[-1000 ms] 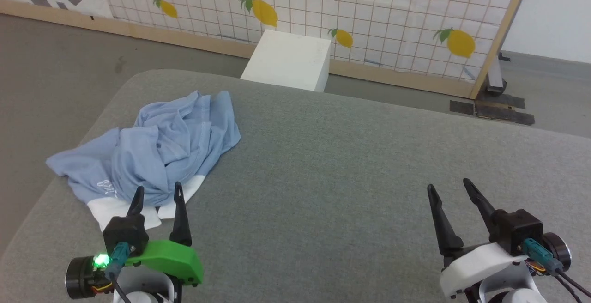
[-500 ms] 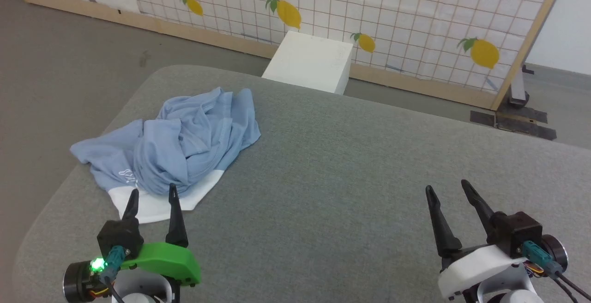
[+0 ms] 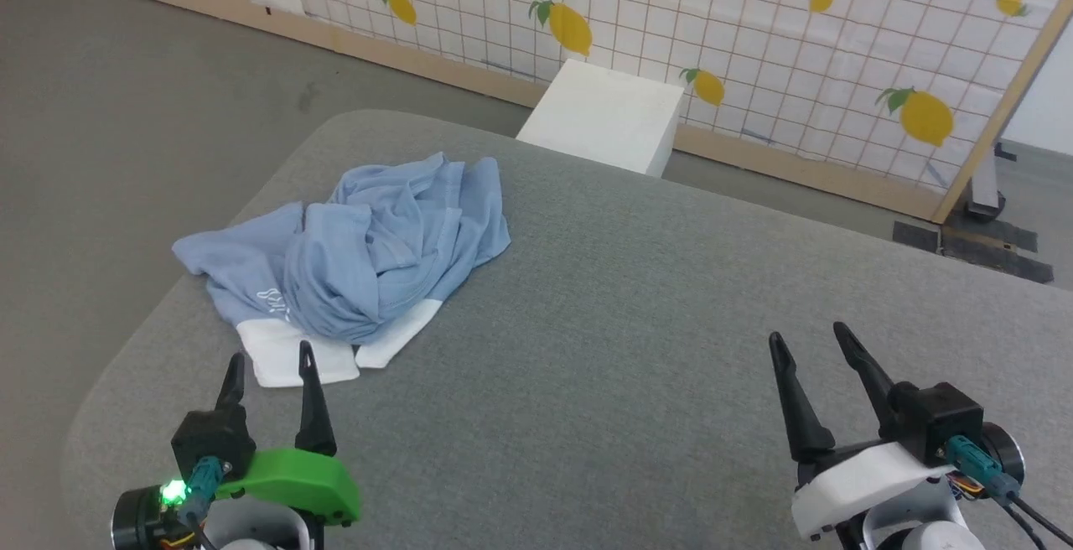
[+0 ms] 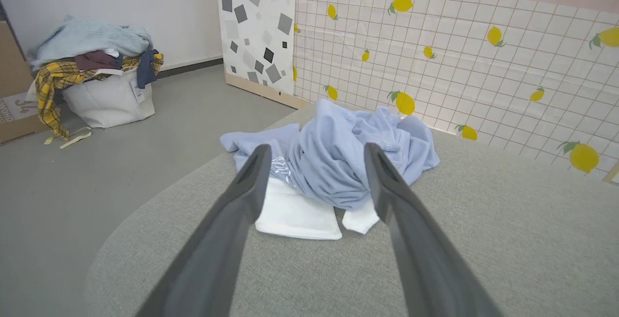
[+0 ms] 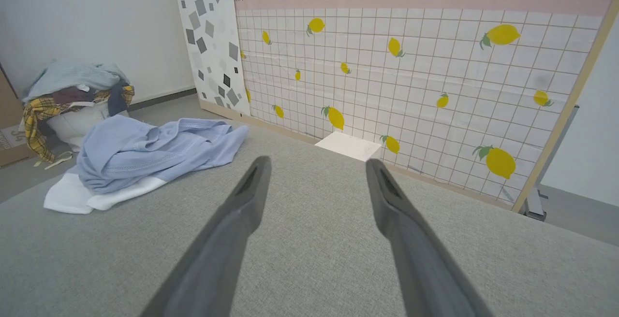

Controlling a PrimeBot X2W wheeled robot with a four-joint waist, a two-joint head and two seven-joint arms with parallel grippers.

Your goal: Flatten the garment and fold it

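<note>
The garment (image 3: 369,248), a light sky-blue T-shirt with white edging, lies crumpled in a heap at the left end of the grey padded table (image 3: 637,298). It also shows in the left wrist view as the garment (image 4: 338,157) and in the right wrist view as the garment (image 5: 145,150). My left gripper (image 3: 268,357) stands open just in front of the heap, not touching it, nothing between its fingers. At the lower right, far from the cloth, my right gripper (image 3: 806,334) is open and empty over bare table.
A white box (image 3: 608,114) stands on the floor behind the table, before a lemon-patterned screen (image 3: 754,38). A bag heaped with clothes (image 4: 92,75) sits on the floor to the left. The table's rounded left edge (image 3: 126,365) is close to the garment.
The head camera has turned left, so the whole picture has shifted right. Both grippers stay open and low in the view; the garment lies as before.
</note>
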